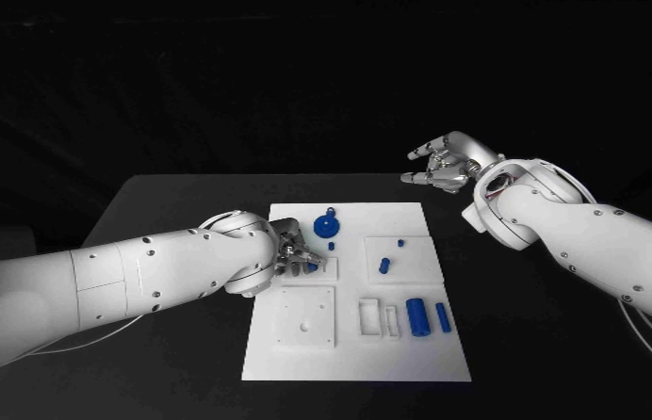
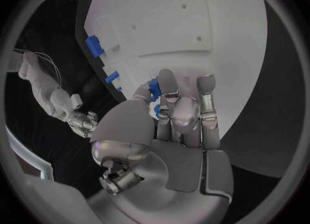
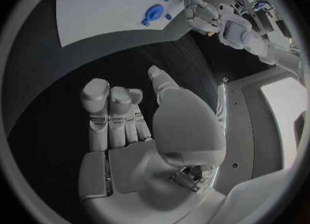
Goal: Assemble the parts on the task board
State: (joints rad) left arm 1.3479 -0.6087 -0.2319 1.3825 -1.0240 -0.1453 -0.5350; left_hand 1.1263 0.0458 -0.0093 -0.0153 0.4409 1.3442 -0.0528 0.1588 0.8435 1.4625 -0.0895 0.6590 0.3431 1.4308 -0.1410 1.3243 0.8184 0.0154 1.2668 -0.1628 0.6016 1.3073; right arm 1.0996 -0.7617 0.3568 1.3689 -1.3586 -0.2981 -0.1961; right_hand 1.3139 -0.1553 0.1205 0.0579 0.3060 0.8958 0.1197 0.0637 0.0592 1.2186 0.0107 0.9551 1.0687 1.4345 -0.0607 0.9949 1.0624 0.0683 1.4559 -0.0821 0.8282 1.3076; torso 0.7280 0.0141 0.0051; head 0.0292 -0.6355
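The white task board (image 1: 356, 349) lies in the middle of the black table. My left hand (image 1: 285, 254) is low over the board's left side, and its fingers (image 2: 169, 92) pinch a small blue part (image 2: 154, 91) against the thumb. Next to it on the board stand a round blue knob (image 1: 326, 224) and a small blue peg (image 1: 332, 246). My right hand (image 1: 437, 164) hovers above the table past the board's far right corner, fingers loosely bent, with nothing in it (image 3: 126, 123). The right wrist view shows the knob (image 3: 154, 12) and my left hand (image 3: 201, 11).
Two small blue pieces (image 1: 384, 266) lie on a raised square at the board's right. Two blue cylinders (image 1: 415, 316) lie near white slotted blocks (image 1: 369, 316) at the front right. A white square plate (image 1: 307, 316) sits at the front left.
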